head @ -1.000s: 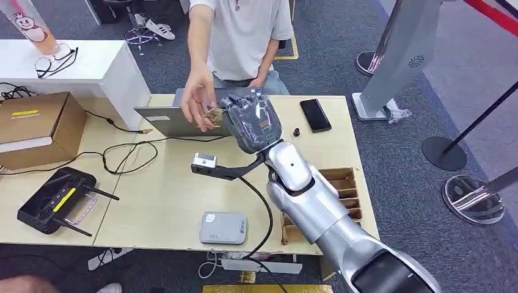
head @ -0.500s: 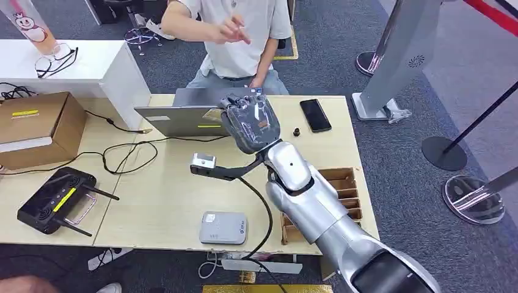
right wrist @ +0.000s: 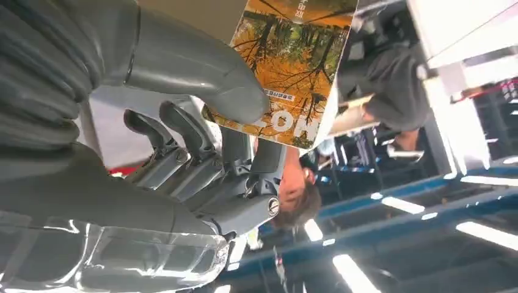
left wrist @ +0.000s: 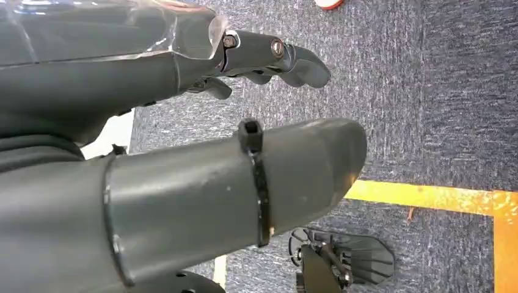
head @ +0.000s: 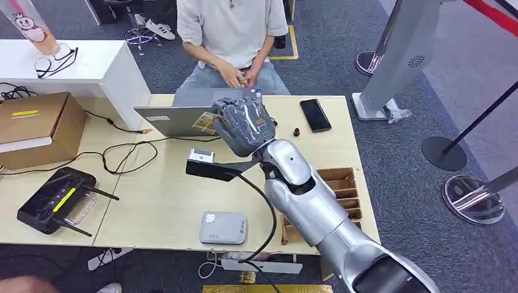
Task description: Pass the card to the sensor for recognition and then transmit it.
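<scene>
My right hand [head: 244, 125] is raised above the far middle of the table and pinches a card [head: 205, 122] printed with orange autumn trees. In the right wrist view the thumb [right wrist: 201, 76] presses the card [right wrist: 292, 67] against the fingers. A grey card reader [head: 223, 227] lies flat near the table's front edge. My left hand [left wrist: 183, 140] hangs over dark carpet with its fingers extended and nothing in it. A person [head: 232, 36] sits behind the table, both hands in the lap.
A laptop [head: 177, 116] stands under the card. A black phone [head: 315, 115] lies at the far right, a cardboard box [head: 36, 125] and a black controller [head: 52, 201] at the left. A divided cardboard tray [head: 345, 189] sits beside my right arm. Cables cross the table.
The person's hand has pulled back from the card to the lap. My right hand has turned a little to the left, still holding the card.
</scene>
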Tool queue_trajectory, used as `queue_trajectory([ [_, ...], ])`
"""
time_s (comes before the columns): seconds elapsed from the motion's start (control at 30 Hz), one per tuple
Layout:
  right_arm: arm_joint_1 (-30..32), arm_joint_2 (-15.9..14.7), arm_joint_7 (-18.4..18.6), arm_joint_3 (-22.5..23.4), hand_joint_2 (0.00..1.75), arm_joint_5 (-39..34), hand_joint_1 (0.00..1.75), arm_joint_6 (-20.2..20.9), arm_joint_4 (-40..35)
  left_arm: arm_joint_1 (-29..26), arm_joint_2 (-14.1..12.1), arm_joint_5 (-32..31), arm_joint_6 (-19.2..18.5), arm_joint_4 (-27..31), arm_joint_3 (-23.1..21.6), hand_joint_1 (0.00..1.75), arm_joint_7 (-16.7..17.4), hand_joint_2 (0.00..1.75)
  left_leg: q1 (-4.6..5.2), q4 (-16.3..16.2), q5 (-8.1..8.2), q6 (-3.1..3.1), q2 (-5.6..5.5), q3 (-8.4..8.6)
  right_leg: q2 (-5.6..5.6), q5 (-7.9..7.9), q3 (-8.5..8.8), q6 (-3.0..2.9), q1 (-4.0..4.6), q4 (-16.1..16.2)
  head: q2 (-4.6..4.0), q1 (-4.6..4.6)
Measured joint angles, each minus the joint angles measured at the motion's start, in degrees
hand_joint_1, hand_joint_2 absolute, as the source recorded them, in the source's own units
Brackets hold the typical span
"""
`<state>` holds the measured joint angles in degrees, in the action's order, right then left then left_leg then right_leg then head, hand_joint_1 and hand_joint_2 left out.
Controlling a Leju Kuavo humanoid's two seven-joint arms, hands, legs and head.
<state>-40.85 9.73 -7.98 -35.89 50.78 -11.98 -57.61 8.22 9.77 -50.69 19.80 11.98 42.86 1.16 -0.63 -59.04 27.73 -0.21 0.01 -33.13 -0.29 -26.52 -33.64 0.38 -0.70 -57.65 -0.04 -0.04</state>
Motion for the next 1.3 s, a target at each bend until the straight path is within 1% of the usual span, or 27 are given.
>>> queue_trajectory([
  [0.13,0.4,0.0,-0.9,0.0,1.75,-4.6,1.75,4.3,-1.0,0.0,0.0,0.0,0.0,0.0,0.0,0.0,0.0,0.0,0.0,0.0,0.0,0.0,0.0,0.0,0.0,0.0,0.0,0.0,0.0,0.0,0.0,0.0],
  [0.33,0.5,0.0,-1.1,0.0,1.75,-11.1,1.75,10.9,-1.3,0.0,-0.1,0.1,0.0,0.0,0.0,0.0,0.0,0.0,0.0,0.0,0.0,0.0,0.0,0.0,0.0,0.0,0.0,0.0,0.0,0.0,0.0,0.0],
  [0.5,0.5,0.0,-1.1,0.0,1.75,-15.0,1.75,13.9,-1.3,0.0,-0.1,0.2,0.0,0.0,0.0,0.0,0.1,0.0,0.0,0.0,0.0,0.0,0.0,0.0,0.0,0.0,0.0,0.0,0.0,0.0,0.0,0.0],
  [0.7,0.5,0.0,-1.0,0.0,1.75,-18.3,1.75,16.3,-1.2,0.0,-0.1,0.3,0.1,0.0,0.0,0.0,0.4,0.0,0.0,0.0,0.0,0.0,0.0,0.0,0.0,0.0,0.0,0.0,0.0,0.0,0.0,0.0],
  [1.03,0.4,-0.2,-0.8,-0.3,1.75,-21.6,1.75,20.0,-0.3,0.0,-0.1,0.3,0.2,0.0,-0.3,0.0,1.1,0.0,0.0,0.0,0.0,0.0,0.0,0.0,0.0,0.0,0.0,0.0,0.0,0.0,0.0,0.02],
  [1.3,0.6,-0.4,-0.3,-0.7,1.75,-23.4,1.75,21.3,0.7,0.1,-0.1,0.3,0.2,0.0,-0.9,0.0,1.2,0.0,0.0,0.0,0.0,0.0,0.0,0.01,0.01,0.0,0.0,0.0,0.0,0.0,0.0,0.0],
])
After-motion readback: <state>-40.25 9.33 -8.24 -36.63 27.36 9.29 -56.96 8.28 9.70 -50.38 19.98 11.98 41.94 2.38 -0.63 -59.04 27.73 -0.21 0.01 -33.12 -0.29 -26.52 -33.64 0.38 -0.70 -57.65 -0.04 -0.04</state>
